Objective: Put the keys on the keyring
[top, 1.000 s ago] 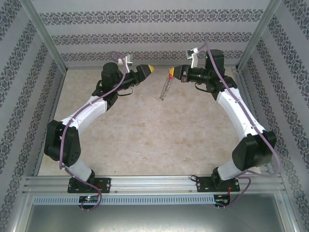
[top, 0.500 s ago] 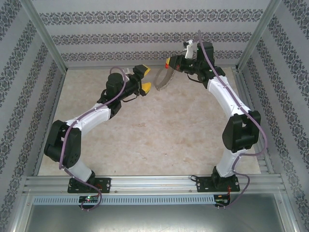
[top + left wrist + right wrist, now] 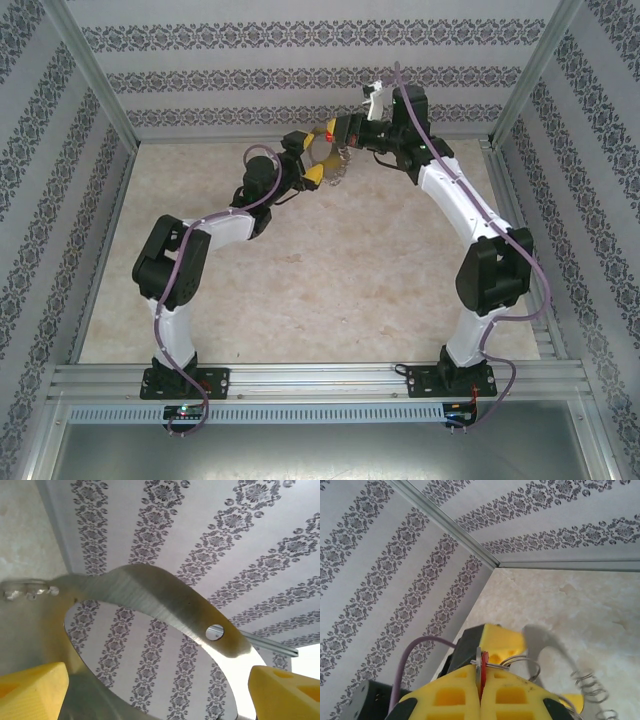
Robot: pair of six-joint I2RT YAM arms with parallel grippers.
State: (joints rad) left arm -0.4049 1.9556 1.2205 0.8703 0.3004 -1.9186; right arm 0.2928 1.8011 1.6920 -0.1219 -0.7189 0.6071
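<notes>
My right gripper (image 3: 342,130) is raised near the back wall, shut on the red head of the key (image 3: 344,137). In the right wrist view the red key (image 3: 483,658) and a thin wire ring are pinched between the yellow pads (image 3: 510,695). The keyring (image 3: 322,158), a grey metal loop, hangs from that grip. My left gripper (image 3: 308,158) stands open around the loop. In the left wrist view the keyring's flat band (image 3: 150,597) arches across, and the yellow fingertips (image 3: 30,690) sit wide apart on either side of it.
Small silvery coils (image 3: 590,685) dangle from the loop's edge. The patterned back wall (image 3: 250,80) and its metal corner rail (image 3: 445,527) are close behind both grippers. The marbled tabletop (image 3: 330,280) lies below and in front of them.
The right gripper has carried the key and loop left and toward the back wall. The left arm has come down and turned to meet it, its fingers spreading around the loop.
</notes>
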